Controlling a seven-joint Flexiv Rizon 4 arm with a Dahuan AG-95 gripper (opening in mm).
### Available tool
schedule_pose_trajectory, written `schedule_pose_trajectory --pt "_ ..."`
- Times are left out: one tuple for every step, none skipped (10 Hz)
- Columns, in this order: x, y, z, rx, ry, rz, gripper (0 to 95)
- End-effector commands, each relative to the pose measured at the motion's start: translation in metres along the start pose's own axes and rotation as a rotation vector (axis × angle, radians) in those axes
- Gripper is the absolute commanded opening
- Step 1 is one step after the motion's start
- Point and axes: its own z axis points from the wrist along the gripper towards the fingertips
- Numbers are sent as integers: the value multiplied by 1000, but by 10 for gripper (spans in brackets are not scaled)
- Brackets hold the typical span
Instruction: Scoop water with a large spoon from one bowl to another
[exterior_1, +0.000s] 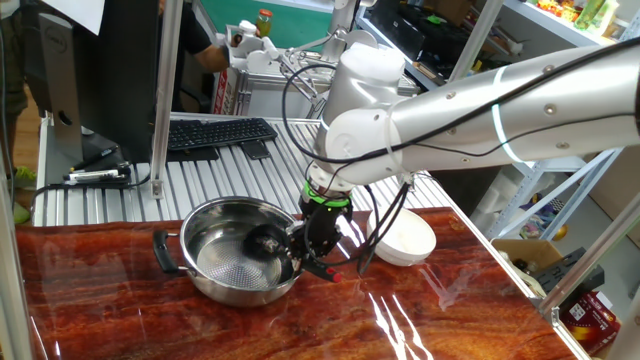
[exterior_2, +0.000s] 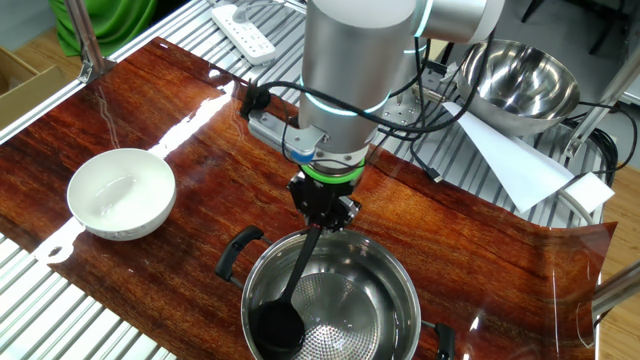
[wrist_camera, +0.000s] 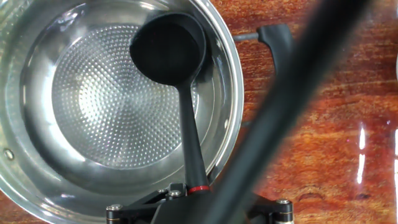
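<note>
The gripper (exterior_2: 322, 212) is closed tight on the large spoon (exterior_2: 290, 300), dipping its cup into the steel pot (exterior_2: 395, 275) for water.

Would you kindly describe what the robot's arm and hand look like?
The arm is glossy silver-white with rounded cylindrical segments, a glowing band on one link and a green ring at the wrist. The hand is small, black and two-fingered. Black cables loop beside the wrist.

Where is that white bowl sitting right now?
In the other fixed view the white bowl sits on the wooden table, up and left of the steel pot, apart from it, away from the ladle.
</note>
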Motion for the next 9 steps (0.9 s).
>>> schedule_pose_trajectory --pt "0 1 -3 -5 3 10 0" --pt "2 2 -4 -31 6 35 0" --pt "4 2 -6 -31 5 40 0" --pt "6 3 -7 -29 2 40 0" --pt "7 4 -8 -25 -2 41 0" --pt "10 5 -17 -21 3 48 0" --pt "12 6 -23 -22 8 51 0" --pt "14 7 -26 -21 7 56 0" --pt "16 9 -28 -27 7 64 0"
